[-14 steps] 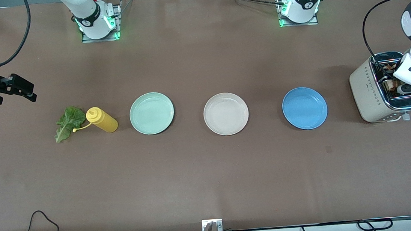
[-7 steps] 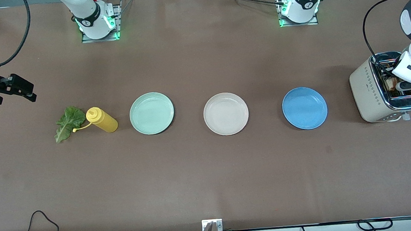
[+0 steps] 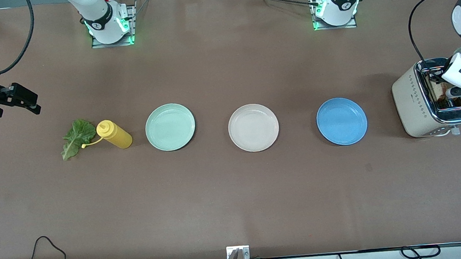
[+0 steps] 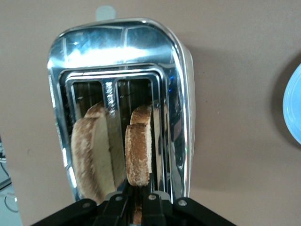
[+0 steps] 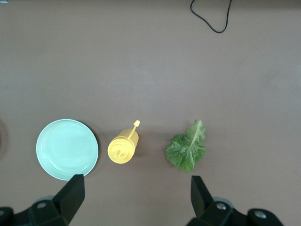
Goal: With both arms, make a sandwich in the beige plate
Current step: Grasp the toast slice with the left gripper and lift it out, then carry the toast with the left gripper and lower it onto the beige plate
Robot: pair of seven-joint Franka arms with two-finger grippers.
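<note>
Writing: honestly nothing readable anywhere; the toaster point(image 3: 416, 103) had a dotted pattern on its side and that was it for markings.
Toaster spot: sat at the left arm's end of the table, beside the blue plate point(image 3: 342, 121), chrome top with two slots running front camera to bases.
Bread: two toasted bread slices point(image 4: 94, 157) stood upright on edge in the slots, broad faces parallel, crusts up. In the front view they were mostly hidden by the arm.
Left gripper point(image 4: 137, 207): right over the toaster, fingers pinched together on the bread slice point(image 4: 138, 153) in one slot. Only the black finger bases showed at the edge of the left wrist view, tips cut off by the slice.
Right gripper point(image 5: 136, 188): waiting up over the table's edge at the right arm's end, fingers wide apart, nothing between them.
Beige plate point(image 3: 253, 127): middle of the row, between the mint-green plate point(image 3: 170, 127) and the blue one, bare.
Lettuce leaf point(image 3: 74, 138): flat on the table at the right arm's end, stem end nearer the front camera, long axis slanting.
Yellow squeeze bottle point(image 3: 114, 134): between lettuce and mint-green plate, cap tether reaching toward the leaf; whether it touched the leaf, couldn't tell.
</note>
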